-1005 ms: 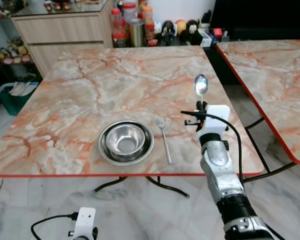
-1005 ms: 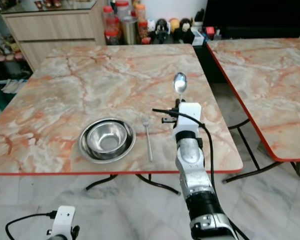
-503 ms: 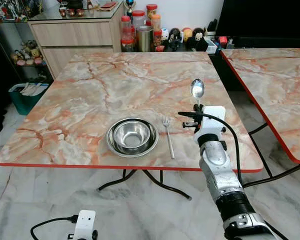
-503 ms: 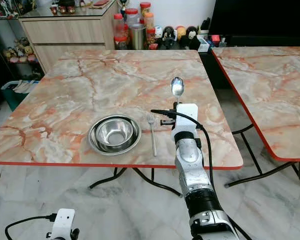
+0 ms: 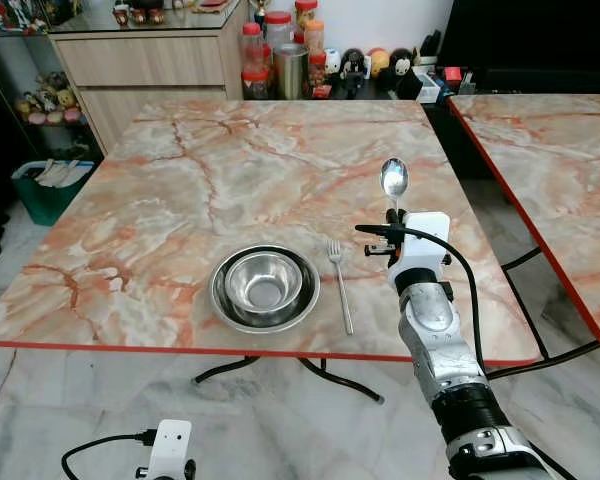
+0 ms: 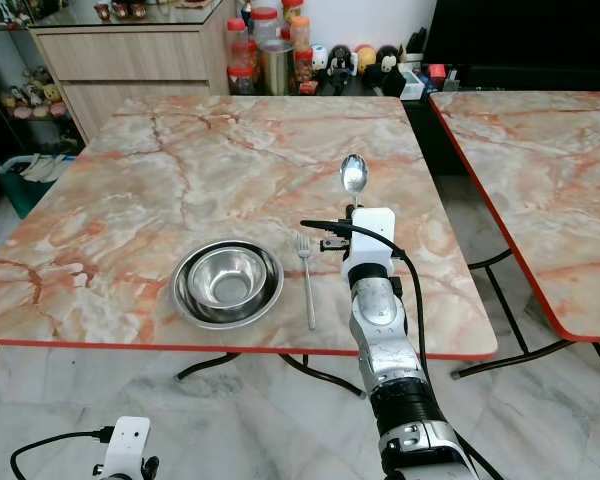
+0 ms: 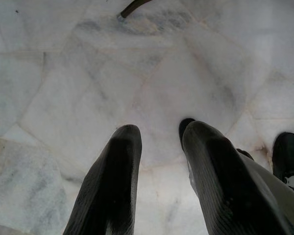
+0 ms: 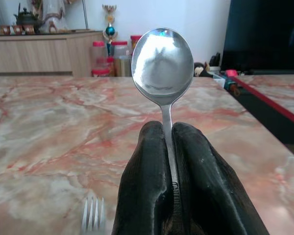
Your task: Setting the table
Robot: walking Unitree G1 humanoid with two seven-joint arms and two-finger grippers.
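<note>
Right gripper [image 8: 169,147] pinches the spoon [image 8: 162,61] by its handle, bowl up, near the table's [image 5: 180,180] right edge; light, stiff, slippery.

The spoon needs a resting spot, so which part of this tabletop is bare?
Bare marble lies right of the fork, below the spoon that the right gripper holds, out to the table edge. The far half is bare too. It is crowded where the bowl sits beside the fork.
</note>
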